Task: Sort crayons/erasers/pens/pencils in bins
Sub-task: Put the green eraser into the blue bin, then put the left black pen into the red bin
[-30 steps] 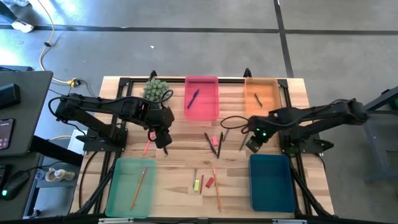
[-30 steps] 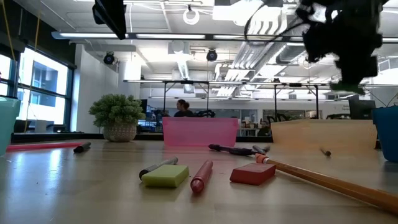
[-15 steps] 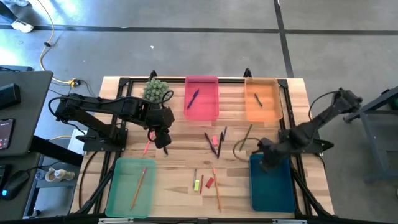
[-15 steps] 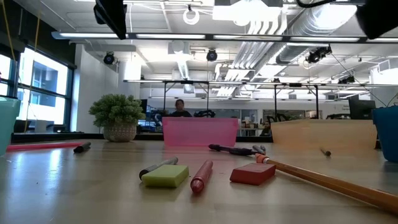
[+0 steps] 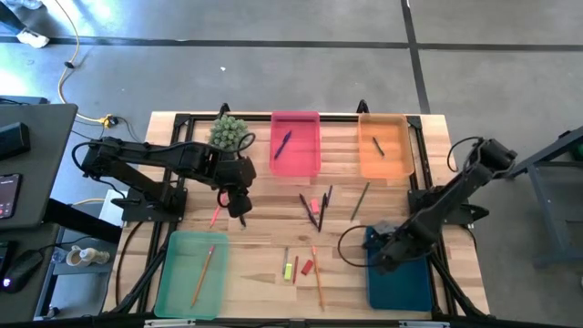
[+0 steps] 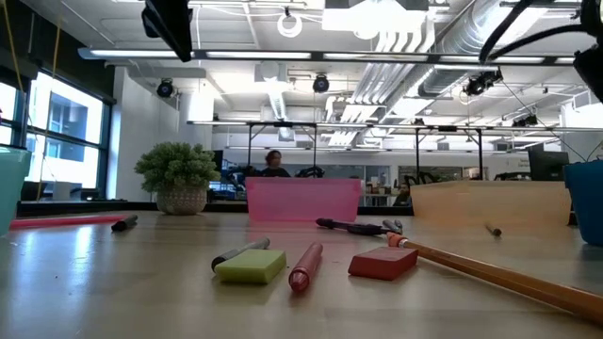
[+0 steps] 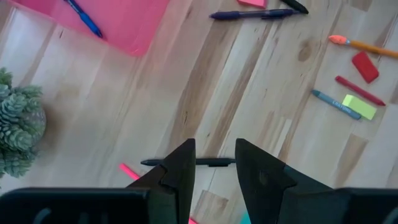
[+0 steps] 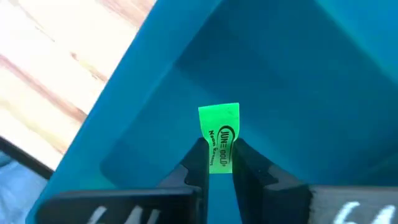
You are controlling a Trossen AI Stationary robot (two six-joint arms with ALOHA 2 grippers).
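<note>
My right gripper [image 5: 387, 260] hangs over the left part of the dark blue bin [image 5: 405, 278], shut on a bright green eraser [image 8: 219, 127] with black print. My left gripper [image 7: 214, 149] stands open above a black pen [image 7: 214, 162] that lies on the table left of the middle [image 5: 239, 208]. A pink pencil [image 5: 216, 216] lies beside it. The pink bin [image 5: 296, 164] holds a blue pen, the orange bin [image 5: 393, 159] a dark stick, the pale green bin [image 5: 178, 273] an orange pencil. My right gripper pinches the green eraser between its two fingertips by one end [image 8: 219, 154]. The fingers come from above, pointing down. The rest of the eraser sticks out past the fingertips, lifted clear above the blue bin's floor [image 8: 292, 93].
In the table's middle lie dark pens [image 5: 314, 208], an olive stick [image 5: 361, 200], a yellow-green eraser [image 6: 250, 268], a red eraser [image 6: 382, 263], a red stick [image 6: 303, 266] and a long orange pencil [image 6: 499, 275]. A potted plant [image 5: 228, 132] stands at the far left.
My right gripper has swung from the table's middle toward the near edge and come down over the blue bin, rolling its wrist, with the green eraser still between its fingers. My left arm has kept still.
</note>
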